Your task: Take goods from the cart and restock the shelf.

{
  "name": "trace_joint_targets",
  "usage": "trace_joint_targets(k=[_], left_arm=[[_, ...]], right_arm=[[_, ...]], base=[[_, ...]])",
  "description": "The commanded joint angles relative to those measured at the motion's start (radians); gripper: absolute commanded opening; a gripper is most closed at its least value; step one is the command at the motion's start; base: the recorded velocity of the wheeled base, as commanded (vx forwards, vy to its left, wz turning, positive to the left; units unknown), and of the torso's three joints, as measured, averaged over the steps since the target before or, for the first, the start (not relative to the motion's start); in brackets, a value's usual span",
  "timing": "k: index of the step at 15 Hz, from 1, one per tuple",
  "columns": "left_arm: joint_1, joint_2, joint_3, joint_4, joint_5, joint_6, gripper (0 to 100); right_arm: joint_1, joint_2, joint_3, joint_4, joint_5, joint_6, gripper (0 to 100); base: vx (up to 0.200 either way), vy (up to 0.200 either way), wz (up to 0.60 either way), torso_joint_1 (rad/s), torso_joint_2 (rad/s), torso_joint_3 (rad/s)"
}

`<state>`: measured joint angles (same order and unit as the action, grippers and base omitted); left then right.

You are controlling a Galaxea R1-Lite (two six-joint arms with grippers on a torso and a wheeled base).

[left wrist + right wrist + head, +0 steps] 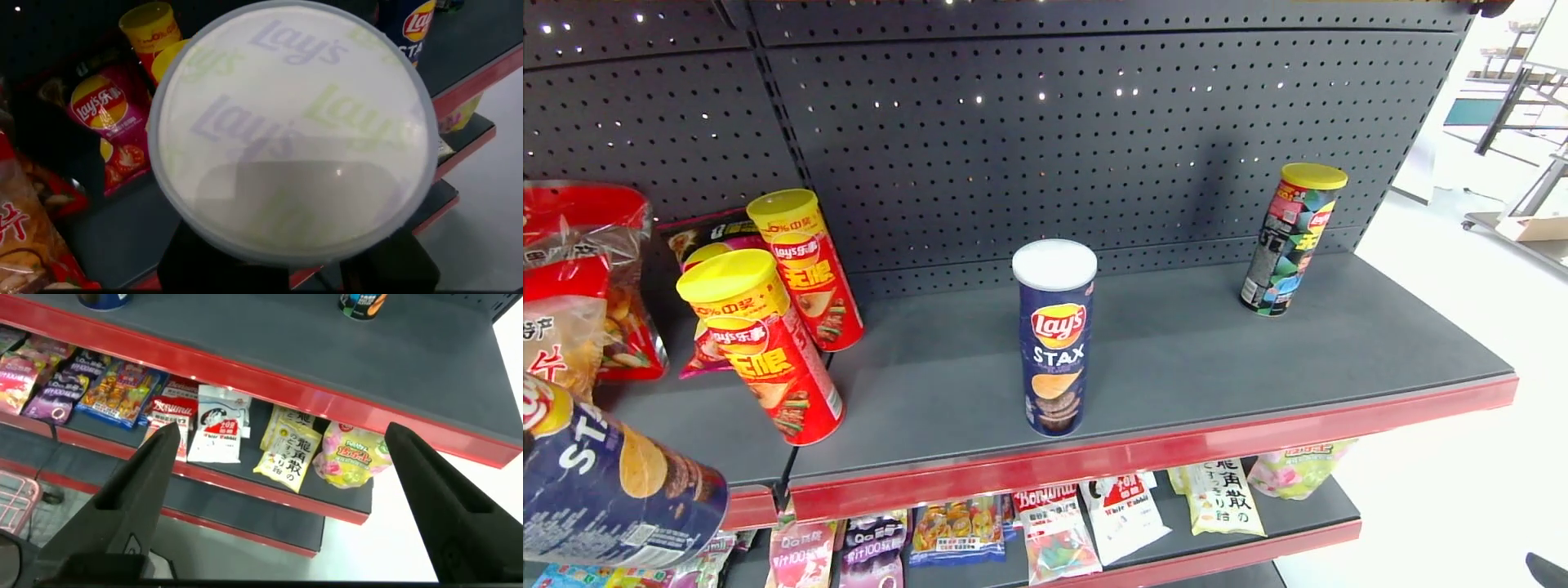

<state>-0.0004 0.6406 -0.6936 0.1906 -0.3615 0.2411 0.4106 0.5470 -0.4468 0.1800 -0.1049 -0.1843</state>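
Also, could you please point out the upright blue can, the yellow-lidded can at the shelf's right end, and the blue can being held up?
upright blue can [1054, 351]: head view, middle of its printed side.
yellow-lidded can [1289, 253]: head view, middle of its patterned body.
held blue can [290, 131]: left wrist view, centre of its white lid.
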Motion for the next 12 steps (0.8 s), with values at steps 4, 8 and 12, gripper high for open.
trace_joint_targets(k=[4,8,12], left_arm=[[-0.026,0.036,0.011,-0.002,-0.028,0.032,0],[-0.064,0.143,-0.004,-0.051,-0.062,0.026,0],[-0.162,0.211,-0.04,-0.073,-0.07,-0.048,0]], right_arm=[[-0.024,-0.045,0.048,-0.01,-0.059,-0.004,100],[-0.099,-0.205,0.103,0.003,-0.111,0.028,100],[-0.343,-0.328,0.188,0.003,-0.101,0.143,100]], base=[[0.0,0.0,0.0,0.0,0.0,0.0],[0.0,0.0,0.0,0.0,0.0,0.0],[0.0,0.0,0.0,0.0,0.0,0.0]])
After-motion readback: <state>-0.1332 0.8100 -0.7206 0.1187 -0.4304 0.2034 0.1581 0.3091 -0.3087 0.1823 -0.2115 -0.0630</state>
